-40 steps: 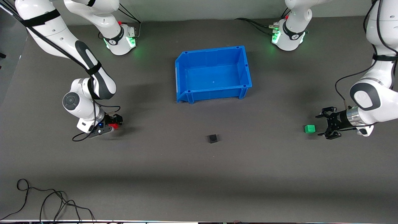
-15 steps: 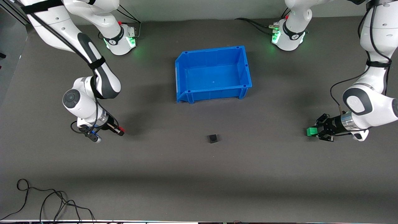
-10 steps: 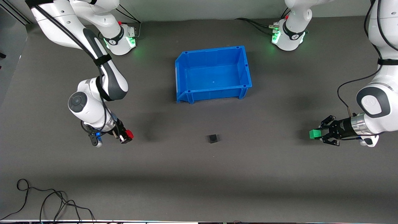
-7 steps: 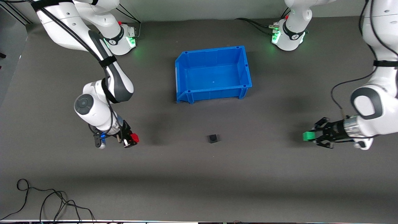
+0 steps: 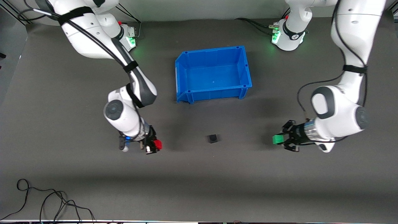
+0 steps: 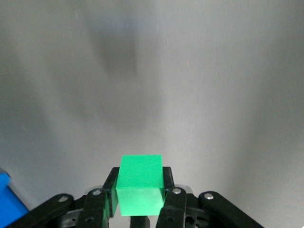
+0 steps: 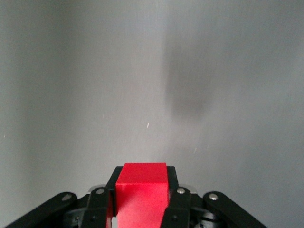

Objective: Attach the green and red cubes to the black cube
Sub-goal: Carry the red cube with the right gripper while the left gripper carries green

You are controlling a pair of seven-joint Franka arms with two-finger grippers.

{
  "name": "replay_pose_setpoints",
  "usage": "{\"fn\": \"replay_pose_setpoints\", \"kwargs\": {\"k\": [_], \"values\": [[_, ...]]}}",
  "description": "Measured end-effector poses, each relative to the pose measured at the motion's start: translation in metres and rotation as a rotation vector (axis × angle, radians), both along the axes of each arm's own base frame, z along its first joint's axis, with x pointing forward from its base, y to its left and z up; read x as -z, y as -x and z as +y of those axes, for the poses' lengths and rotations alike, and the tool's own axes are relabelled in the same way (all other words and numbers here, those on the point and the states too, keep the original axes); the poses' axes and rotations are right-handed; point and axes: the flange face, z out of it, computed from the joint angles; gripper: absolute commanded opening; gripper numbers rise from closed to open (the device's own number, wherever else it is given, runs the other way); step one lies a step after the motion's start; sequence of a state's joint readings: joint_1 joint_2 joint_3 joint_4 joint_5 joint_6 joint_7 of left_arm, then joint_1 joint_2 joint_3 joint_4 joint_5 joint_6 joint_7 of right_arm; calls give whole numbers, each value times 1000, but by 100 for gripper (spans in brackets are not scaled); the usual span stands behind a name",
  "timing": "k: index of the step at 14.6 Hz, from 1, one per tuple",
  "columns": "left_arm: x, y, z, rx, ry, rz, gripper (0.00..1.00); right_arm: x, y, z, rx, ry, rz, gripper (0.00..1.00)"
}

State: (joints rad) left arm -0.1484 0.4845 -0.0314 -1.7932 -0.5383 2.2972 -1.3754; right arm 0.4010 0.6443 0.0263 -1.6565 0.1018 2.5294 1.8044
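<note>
The black cube [image 5: 213,138] sits on the dark table, nearer to the front camera than the blue bin. My right gripper [image 5: 155,145] is shut on the red cube [image 5: 158,144], held above the table toward the right arm's end from the black cube; the red cube fills the jaws in the right wrist view [image 7: 141,194]. My left gripper [image 5: 280,139] is shut on the green cube [image 5: 277,139], held above the table toward the left arm's end from the black cube; it shows between the fingers in the left wrist view [image 6: 140,185].
An open blue plastic bin [image 5: 182,77] stands mid-table, farther from the front camera than the black cube. A loose black cable [image 5: 46,202] lies at the table's near edge toward the right arm's end.
Both grippers closed on their cubes, lifted them and carried them inward toward the black cube. The black cube and the bin have not moved.
</note>
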Motion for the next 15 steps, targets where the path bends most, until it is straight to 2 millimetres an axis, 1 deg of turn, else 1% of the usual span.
{"fn": "replay_pose_setpoints", "kwargs": {"k": [3,6,8,11,13,15], "values": [[9,3,-55,-50,-8,5,3,9,-1,40,40,-26,0,0],[25,10,-98,-82,-20,-19,3,17,1,71,54,-42,-2,0],[39,16,-122,-100,-27,-33,3,25,2,83,49,-44,-1,0],[58,25,-152,-133,-35,-44,4,40,7,95,29,-35,8,0],[66,32,-171,-159,-34,-44,4,46,8,102,21,-34,9,0],[72,38,-187,-183,-32,-45,4,50,7,103,20,-33,9,0]]}}
